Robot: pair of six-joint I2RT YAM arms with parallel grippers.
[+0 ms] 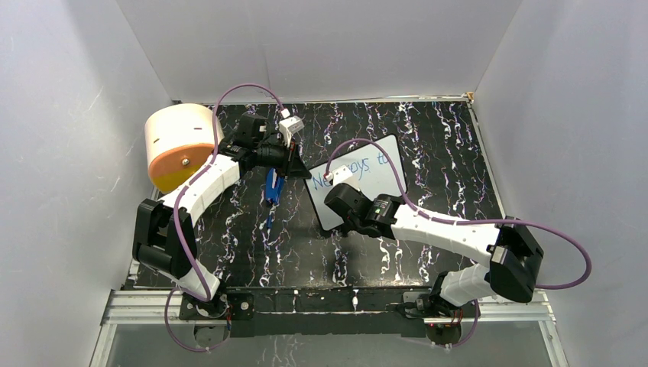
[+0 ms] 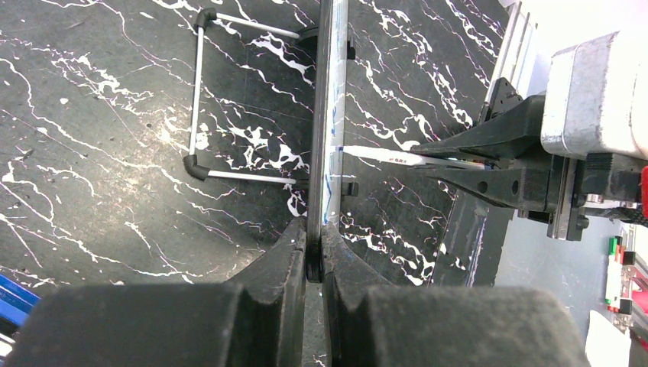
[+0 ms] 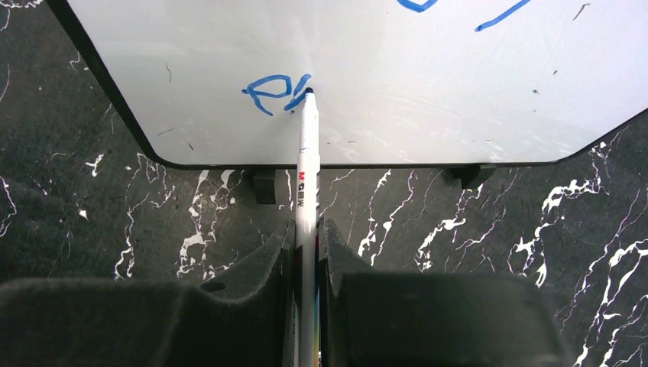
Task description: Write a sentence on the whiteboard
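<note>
Whiteboard (image 1: 374,172) sits mid-table with its black feet on the surface, and both arms are working on it.

Near edge: an aluminium rail (image 1: 328,302) carries the two arm bases. Beyond it lies the black table (image 1: 428,145), veined with white streaks.

Right gripper (image 3: 307,229) is clamped narrow on a white marker (image 3: 307,153). The marker's tip touches the board's lower part, next to a blue "e" and a short stroke.

Left gripper (image 2: 313,233) is pinched tight on the board's left edge, which the left wrist view shows edge-on.

The sentence (image 1: 359,167), in blue, reads "New joys t…" along the upper line from above; the arm hides the rest.

A blue item (image 1: 273,187) lies on the table just left of the board; its type is unclear.

Far left corner: a round drum (image 1: 179,145) with cream side and orange face, tipped over. Its contents are not visible.

Plain white walls (image 1: 321,46) enclose the left, right and far sides.
</note>
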